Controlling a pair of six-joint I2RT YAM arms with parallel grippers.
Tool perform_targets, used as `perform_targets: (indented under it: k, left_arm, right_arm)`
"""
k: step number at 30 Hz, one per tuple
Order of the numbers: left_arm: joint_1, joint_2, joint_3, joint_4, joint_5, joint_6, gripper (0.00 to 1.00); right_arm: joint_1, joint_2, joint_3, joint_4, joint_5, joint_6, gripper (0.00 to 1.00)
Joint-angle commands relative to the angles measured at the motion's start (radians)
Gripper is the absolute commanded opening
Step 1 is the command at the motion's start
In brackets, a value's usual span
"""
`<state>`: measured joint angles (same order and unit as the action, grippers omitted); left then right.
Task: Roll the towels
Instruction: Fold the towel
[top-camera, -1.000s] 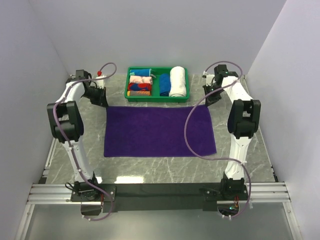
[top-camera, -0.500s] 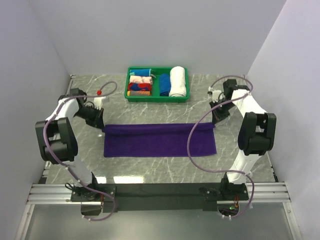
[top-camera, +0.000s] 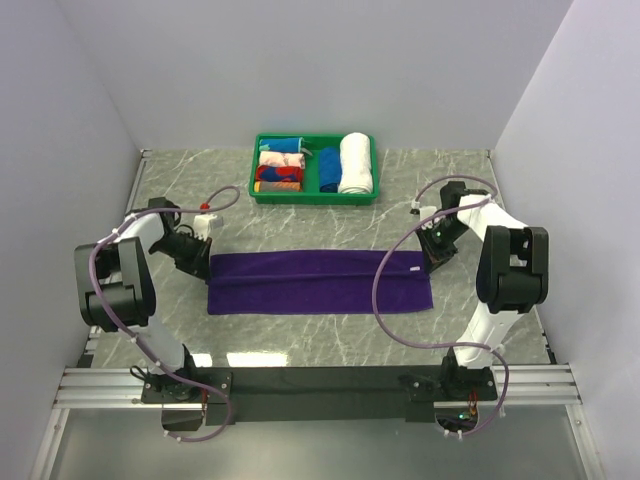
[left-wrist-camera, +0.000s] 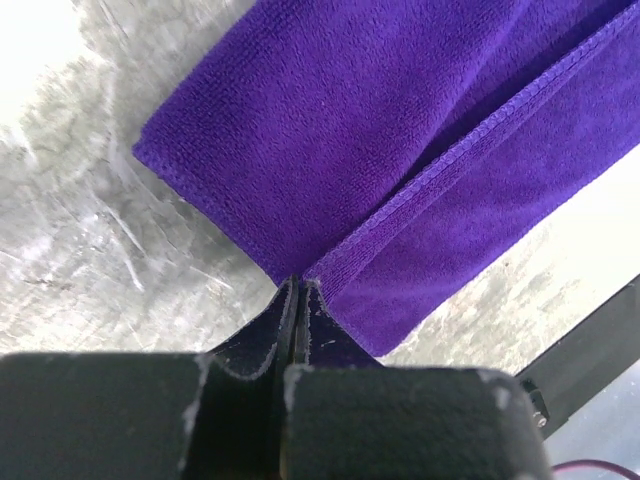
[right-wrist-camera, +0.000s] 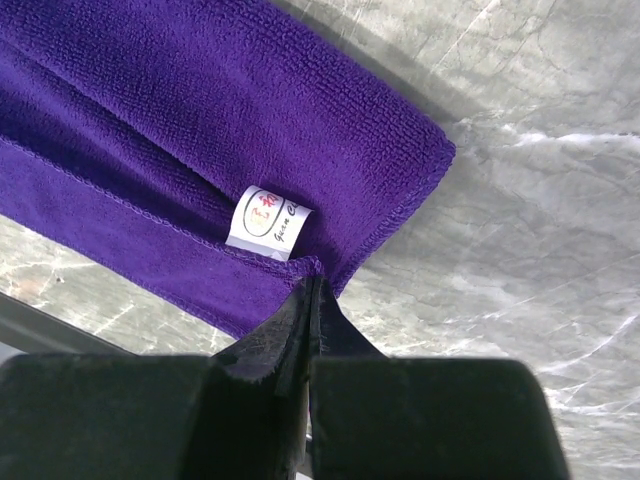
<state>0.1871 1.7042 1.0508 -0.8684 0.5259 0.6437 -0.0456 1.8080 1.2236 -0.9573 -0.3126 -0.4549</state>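
Observation:
The deep-purple towel (top-camera: 320, 282) lies on the marble table, folded lengthwise into a long band. Its top layer's hemmed edge runs along the band. My left gripper (top-camera: 203, 262) sits low at the band's left end. In the left wrist view the towel (left-wrist-camera: 330, 130) comes down to that gripper (left-wrist-camera: 300, 290), which is shut on the top layer's hemmed corner. My right gripper (top-camera: 433, 255) is at the right end. In the right wrist view it (right-wrist-camera: 315, 285) is shut on the corner of the towel (right-wrist-camera: 200, 110), beside a white label (right-wrist-camera: 266, 220).
A green tray (top-camera: 314, 198) stands at the back centre. It holds a rolled white towel (top-camera: 355, 162), a rolled blue towel (top-camera: 328, 168) and some colourful rolls (top-camera: 280, 165). Walls close in on the left and right. A metal rail (top-camera: 320, 385) runs along the near edge.
Both grippers have travelled from the table's back toward the near side, carrying the towel's far edge over. The flat towel is now folded into a narrow band.

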Motion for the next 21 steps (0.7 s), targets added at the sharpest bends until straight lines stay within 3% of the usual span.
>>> perform_targets:
  k: [1,11,21]
  left_arm:
    - [0.000,-0.049,0.017,0.013,0.011,-0.010,0.01]
    - [0.000,-0.212,0.008,-0.152,-0.033,0.120,0.01]
    - [-0.003,-0.153,-0.138,-0.012,-0.079,0.093,0.01]
  right_arm:
    - [-0.003,-0.051,0.007,0.011,0.015,-0.013,0.00]
    - [-0.022,-0.174,-0.048,-0.051,0.047,-0.073,0.00]
    - [-0.020,-0.127,-0.191,0.043,0.059,-0.067,0.00]
